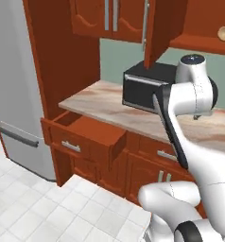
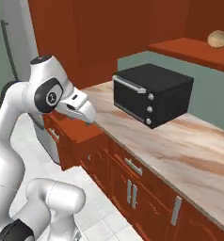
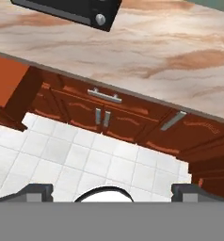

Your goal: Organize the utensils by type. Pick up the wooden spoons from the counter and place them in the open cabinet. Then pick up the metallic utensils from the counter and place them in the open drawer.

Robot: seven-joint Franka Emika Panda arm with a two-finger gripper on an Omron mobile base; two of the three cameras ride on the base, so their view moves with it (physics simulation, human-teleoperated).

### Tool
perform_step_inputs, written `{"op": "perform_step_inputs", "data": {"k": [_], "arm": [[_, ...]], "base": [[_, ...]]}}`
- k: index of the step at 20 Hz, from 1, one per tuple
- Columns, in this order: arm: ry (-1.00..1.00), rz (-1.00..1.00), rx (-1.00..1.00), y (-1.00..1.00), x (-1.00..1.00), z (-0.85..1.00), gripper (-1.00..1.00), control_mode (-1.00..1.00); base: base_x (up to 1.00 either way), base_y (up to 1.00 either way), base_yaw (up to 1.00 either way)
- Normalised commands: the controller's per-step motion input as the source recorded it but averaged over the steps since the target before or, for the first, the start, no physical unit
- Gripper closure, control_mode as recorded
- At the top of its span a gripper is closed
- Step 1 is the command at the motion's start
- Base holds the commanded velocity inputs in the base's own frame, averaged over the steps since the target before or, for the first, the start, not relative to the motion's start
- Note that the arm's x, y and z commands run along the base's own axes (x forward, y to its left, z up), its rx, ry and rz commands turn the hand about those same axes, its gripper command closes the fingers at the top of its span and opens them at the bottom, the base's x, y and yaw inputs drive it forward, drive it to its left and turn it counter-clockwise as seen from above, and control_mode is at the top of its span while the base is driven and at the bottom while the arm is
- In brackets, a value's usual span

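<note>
gaping jaws (image 3: 112,190) over floor, wooden spoon (image 2: 219,38) in cabinet

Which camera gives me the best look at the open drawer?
The left base view: the open drawer is seen whole there, pulled out under the counter, with its front and silver handle facing the camera. In the right base view the arm hides part of it. The hand view catches just a corner at the left edge.

A black toaster oven (image 2: 151,94) with silver knobs sits toward the back of the marble worktop, a grey refrigerator (image 1: 15,90) stands beyond its end, over white floor tiles (image 3: 85,155).
</note>
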Motion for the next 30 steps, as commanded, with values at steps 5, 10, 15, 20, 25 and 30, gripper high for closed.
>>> {"op": "perform_step_inputs", "data": {"k": [5,10,15,20,25,30], "arm": [[0.00,0.00,0.00,0.00,0.00,0.00,-1.00,1.00],[0.00,0.00,0.00,0.00,0.00,0.00,-1.00,1.00],[0.00,0.00,0.00,0.00,0.00,0.00,-1.00,1.00],[0.00,0.00,0.00,0.00,0.00,0.00,-1.00,1.00],[0.00,0.00,0.00,0.00,0.00,0.00,-1.00,1.00],[0.00,0.00,0.00,0.00,0.00,0.00,-1.00,1.00]], "base": [[-0.08,0.00,1.00],[-0.03,0.00,1.00],[0.55,0.02,0.46],[0.93,0.07,-0.05],[1.00,0.01,0.00],[1.00,0.02,0.00]]}}
